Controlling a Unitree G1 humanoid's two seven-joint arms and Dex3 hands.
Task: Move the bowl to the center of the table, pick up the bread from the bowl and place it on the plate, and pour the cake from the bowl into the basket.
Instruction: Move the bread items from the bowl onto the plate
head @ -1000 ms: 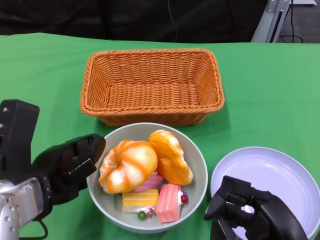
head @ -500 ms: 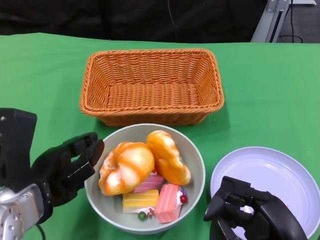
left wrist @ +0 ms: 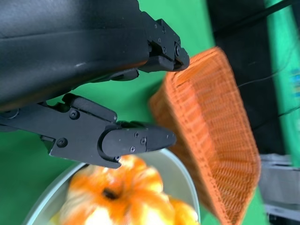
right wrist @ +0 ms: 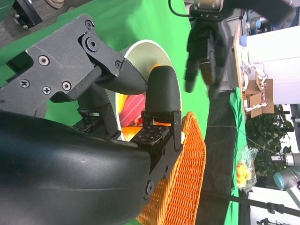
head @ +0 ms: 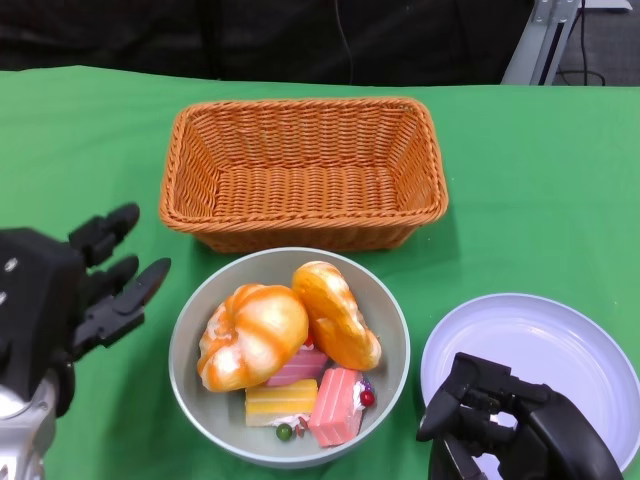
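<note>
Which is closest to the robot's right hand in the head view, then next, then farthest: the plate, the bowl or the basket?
From the right hand:
1. Plate, right beneath and behind the hand.
2. Bowl, beside it toward the middle.
3. Basket, at the back.

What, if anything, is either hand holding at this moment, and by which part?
Nothing is held. The left hand is off the bowl, fingers spread apart. The right hand sits by the plate, fingers curled in on nothing.

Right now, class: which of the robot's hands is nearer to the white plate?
Right. The right hand overlaps the plate's near edge; the left hand is left of the bowl, open.
</note>
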